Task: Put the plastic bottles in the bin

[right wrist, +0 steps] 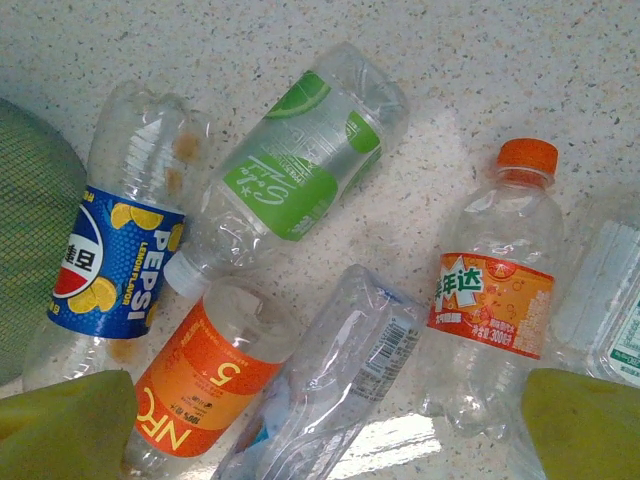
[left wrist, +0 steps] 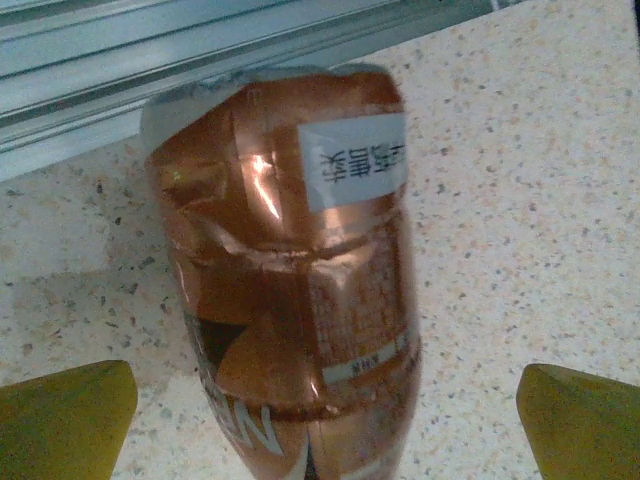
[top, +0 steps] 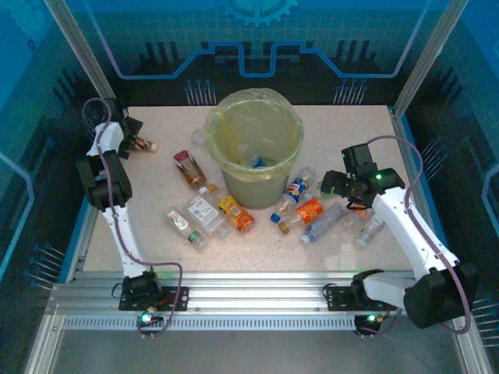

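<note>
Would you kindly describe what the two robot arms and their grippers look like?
Both the left arm and right arm have slim white links joined by chunky black joint housings. A thin purplish cable loops along each, and small green lights glow at the bases. The fingertips are yellow-green, rounded wedges.

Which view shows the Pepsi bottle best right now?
The right wrist view: the Pepsi bottle lies close up, its blue label readable. The top external view shows it small, lying beside the bin, its label only a blue patch.
</note>
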Available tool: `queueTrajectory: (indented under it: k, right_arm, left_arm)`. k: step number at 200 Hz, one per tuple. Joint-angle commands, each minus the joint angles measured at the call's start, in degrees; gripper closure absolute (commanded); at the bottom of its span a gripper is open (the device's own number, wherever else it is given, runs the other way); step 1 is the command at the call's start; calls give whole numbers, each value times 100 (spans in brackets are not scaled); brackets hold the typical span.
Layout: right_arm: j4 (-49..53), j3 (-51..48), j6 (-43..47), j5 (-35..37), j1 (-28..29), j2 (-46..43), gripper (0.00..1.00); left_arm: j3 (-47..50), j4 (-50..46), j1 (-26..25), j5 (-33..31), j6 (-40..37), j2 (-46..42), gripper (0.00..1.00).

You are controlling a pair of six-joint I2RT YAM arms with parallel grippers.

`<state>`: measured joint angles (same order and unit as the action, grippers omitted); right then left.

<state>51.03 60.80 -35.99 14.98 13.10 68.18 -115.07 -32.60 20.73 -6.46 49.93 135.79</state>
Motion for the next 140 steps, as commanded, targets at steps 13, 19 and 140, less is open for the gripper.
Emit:
queueTrajectory:
  k: [13, 19, 140]
  right_arm:
    - [135, 239, 2, 180, 87, 154, 0]
    - [129, 256, 4, 196, 100, 182, 0]
    - [382, 536, -22, 540, 317, 154, 0]
  left_arm:
    - [-287, -287, 10, -73, 151, 274, 1]
    - [-294, -312, 10, -96, 157, 285, 1]
    - [-28, -172, -135, 51, 91, 389, 60]
